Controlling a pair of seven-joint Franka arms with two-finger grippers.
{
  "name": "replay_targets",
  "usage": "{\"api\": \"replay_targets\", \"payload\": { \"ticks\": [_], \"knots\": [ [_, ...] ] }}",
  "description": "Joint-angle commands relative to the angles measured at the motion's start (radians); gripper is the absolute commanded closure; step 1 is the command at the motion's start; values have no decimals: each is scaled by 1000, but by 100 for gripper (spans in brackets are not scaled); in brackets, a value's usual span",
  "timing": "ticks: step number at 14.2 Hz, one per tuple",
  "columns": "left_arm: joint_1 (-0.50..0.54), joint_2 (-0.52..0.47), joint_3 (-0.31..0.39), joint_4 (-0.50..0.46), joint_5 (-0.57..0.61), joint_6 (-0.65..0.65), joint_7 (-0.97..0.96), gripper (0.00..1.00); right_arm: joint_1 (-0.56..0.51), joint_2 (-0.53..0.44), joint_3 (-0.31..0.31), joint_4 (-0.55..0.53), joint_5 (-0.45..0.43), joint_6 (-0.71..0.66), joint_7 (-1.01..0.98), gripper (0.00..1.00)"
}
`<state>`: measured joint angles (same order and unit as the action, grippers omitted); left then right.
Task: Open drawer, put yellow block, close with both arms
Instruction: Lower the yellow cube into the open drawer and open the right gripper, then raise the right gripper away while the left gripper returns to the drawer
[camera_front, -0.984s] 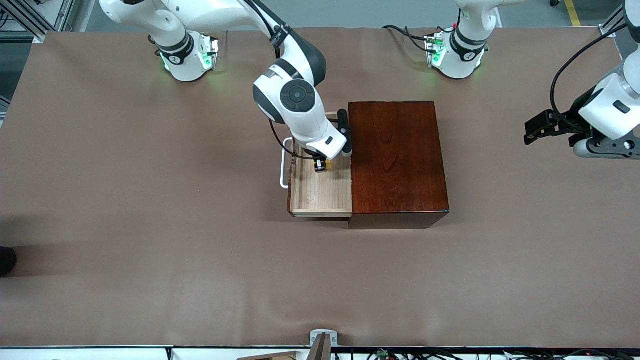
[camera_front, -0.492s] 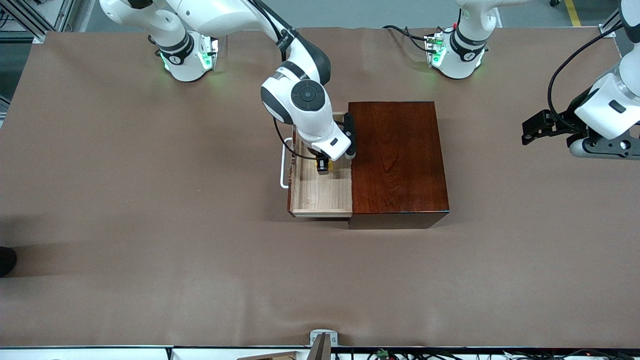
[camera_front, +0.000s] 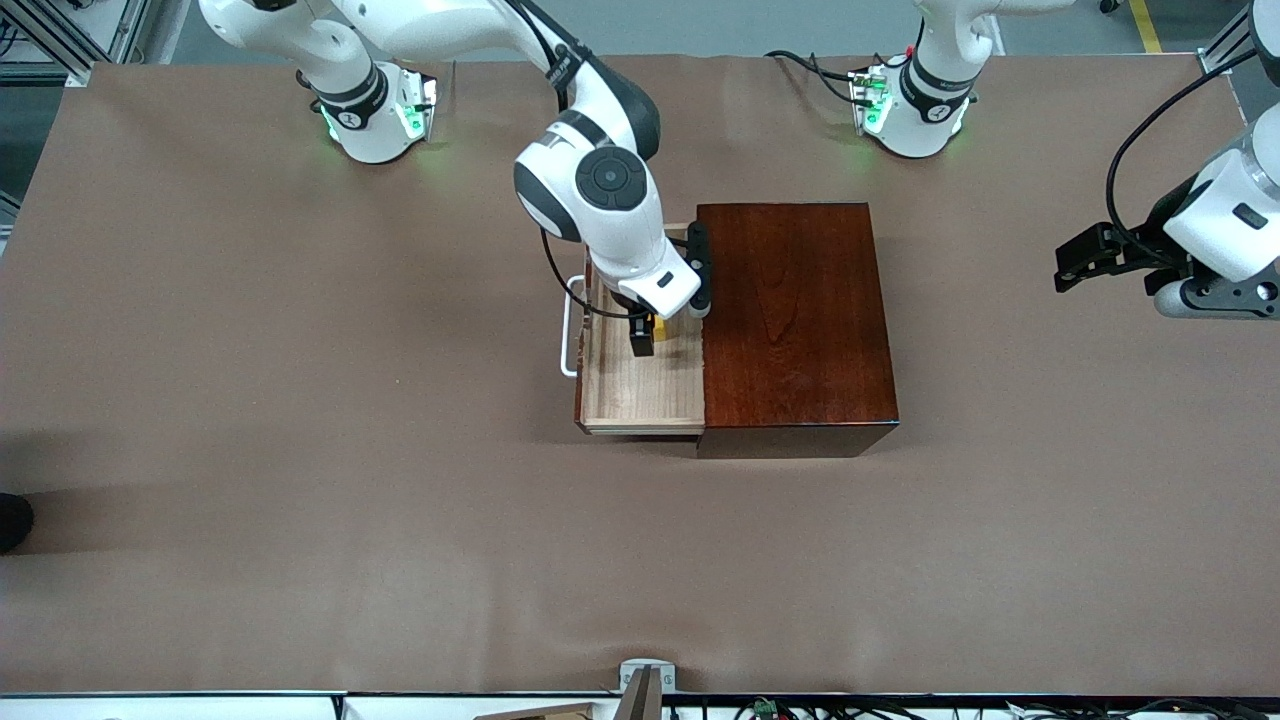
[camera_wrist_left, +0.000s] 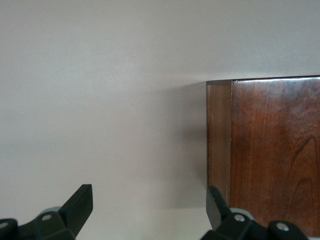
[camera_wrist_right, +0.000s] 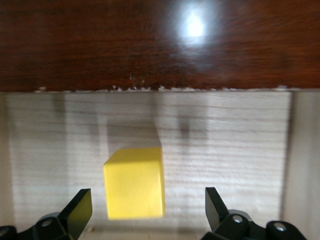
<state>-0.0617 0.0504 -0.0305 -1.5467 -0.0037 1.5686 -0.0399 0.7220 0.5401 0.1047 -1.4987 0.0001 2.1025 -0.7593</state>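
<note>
The drawer (camera_front: 640, 395) stands pulled out of the dark reddish-brown box (camera_front: 795, 320), its white handle (camera_front: 570, 335) toward the right arm's end of the table. The yellow block (camera_front: 659, 327) lies on the drawer's floor, close to the box's front. My right gripper (camera_front: 646, 338) hangs over it, open. In the right wrist view the yellow block (camera_wrist_right: 134, 182) sits between the spread fingers of my right gripper (camera_wrist_right: 148, 210), touching neither. My left gripper (camera_front: 1078, 258) hovers open over bare table at the left arm's end; in the left wrist view my left gripper (camera_wrist_left: 149, 205) holds nothing.
The left wrist view shows one end of the box (camera_wrist_left: 275, 150) beside bare table. The brown table cover (camera_front: 300, 450) stretches wide all round the box. Both arm bases (camera_front: 375, 115) stand along the table's back edge.
My right gripper has opened and let go of the yellow block, which now rests in the drawer. The left arm has shifted only slightly.
</note>
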Motion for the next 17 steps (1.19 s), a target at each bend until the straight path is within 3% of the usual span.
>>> {"api": "replay_targets", "payload": {
  "ticks": [1, 8, 12, 14, 17],
  "knots": [
    [-15, -4, 7, -1, 2, -1, 5, 0, -27, -77, 4, -14, -14, -67, 20, 0],
    [-52, 32, -2, 28, -15, -1, -35, 0, -297, -190, -13, -15, -14, -237, 84, 0],
    [-124, 61, -112, 45, -42, 4, -38, 0, -481, -212, -16, -15, -14, -245, 101, 0],
    [-180, 84, -170, 50, -36, 13, -46, 0, -522, -241, -17, -21, -12, -262, 133, 0],
    [-330, 137, -195, 74, -7, 42, -46, 0, -581, -288, -48, -21, -17, -276, 238, 0]
  ]
}}
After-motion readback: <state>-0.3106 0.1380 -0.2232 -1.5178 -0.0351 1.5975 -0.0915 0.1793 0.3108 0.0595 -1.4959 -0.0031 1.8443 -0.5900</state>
